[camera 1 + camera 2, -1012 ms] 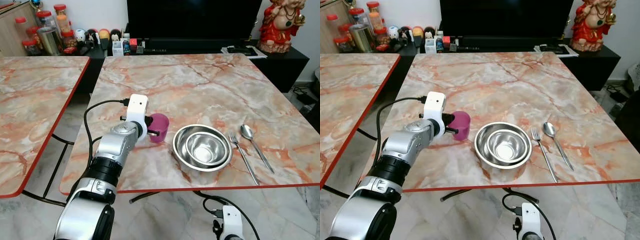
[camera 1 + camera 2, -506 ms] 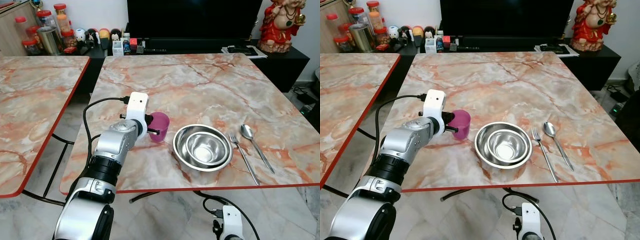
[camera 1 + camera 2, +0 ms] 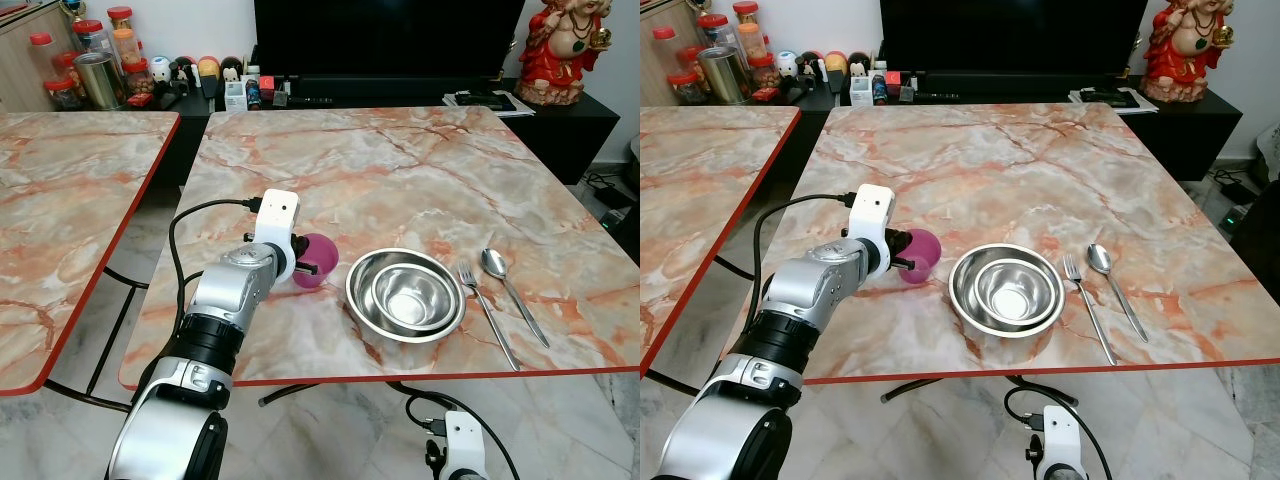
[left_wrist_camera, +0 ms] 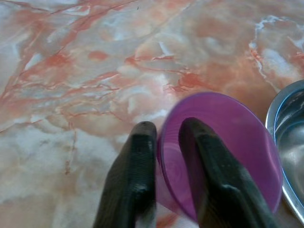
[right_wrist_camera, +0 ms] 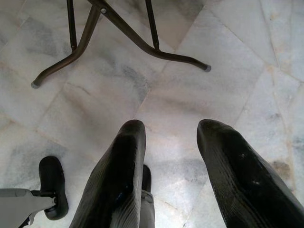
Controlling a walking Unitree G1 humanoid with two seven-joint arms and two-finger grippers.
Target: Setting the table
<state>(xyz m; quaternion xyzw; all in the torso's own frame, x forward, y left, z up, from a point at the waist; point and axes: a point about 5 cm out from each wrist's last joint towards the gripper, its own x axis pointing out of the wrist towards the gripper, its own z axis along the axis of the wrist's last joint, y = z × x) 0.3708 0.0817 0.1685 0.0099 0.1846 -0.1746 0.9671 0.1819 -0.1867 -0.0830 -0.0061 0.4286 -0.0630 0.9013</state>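
Left gripper pinches the rim of one purple cup, one finger inside, one outside, the cup tilted on the marble table, left of two nested steel bowls. One fork, one spoon farther right. Right gripper hangs low, fingers apart.

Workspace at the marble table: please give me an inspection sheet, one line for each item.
Surface: marble table with red edge, dry.
Job's things: purple cup tilted; two nested steel bowls; fork and spoon beside them.
Clutter: nothing seen on this table.
Grippers: left hand pinches the cup's wall; right hand open, low above the floor.
Cables: black cable on left arm.
Surroundings: second table, jars, red statue.
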